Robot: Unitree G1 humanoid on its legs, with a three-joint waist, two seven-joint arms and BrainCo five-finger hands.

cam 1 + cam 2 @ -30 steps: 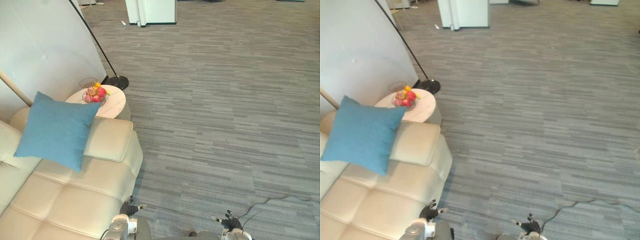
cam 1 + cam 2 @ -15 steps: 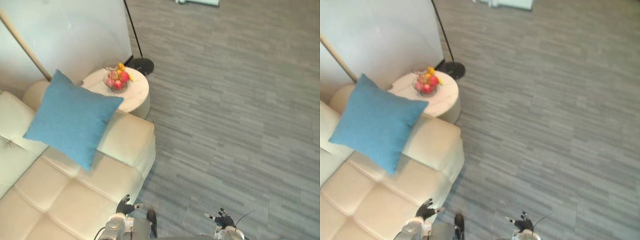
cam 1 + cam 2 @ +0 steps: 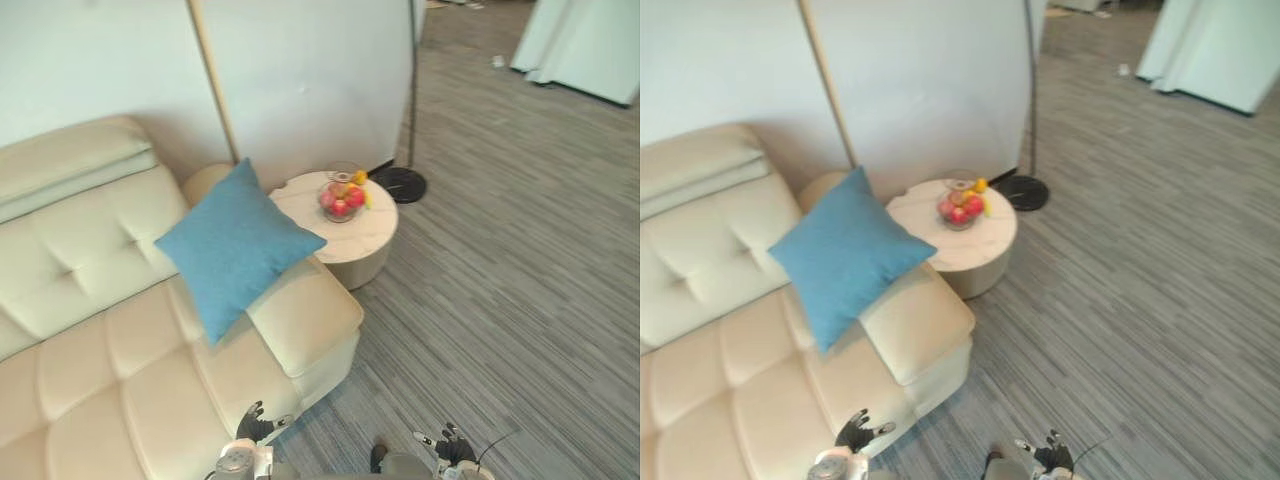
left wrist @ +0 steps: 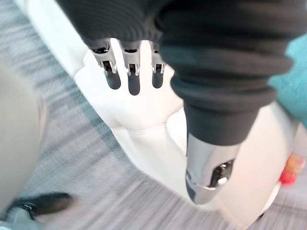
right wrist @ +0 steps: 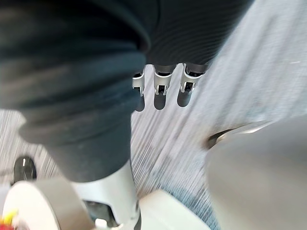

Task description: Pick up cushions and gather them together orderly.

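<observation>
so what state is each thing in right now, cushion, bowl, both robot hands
blue cushion: propped on one corner on the sofa, not held
fruit bowl: upright on the round side table, fruit inside
left robot hand: open, empty
right robot hand: open, empty

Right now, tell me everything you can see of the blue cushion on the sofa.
The blue cushion is square, plump, of plain woven-looking cloth. It stands on one corner like a diamond at the end of the cream sofa, its lower corner on the seat, leaning against the armrest. One corner overlaps the round side table in view; whether they touch I cannot tell. The left hand and right hand hang low, clear of it.
</observation>
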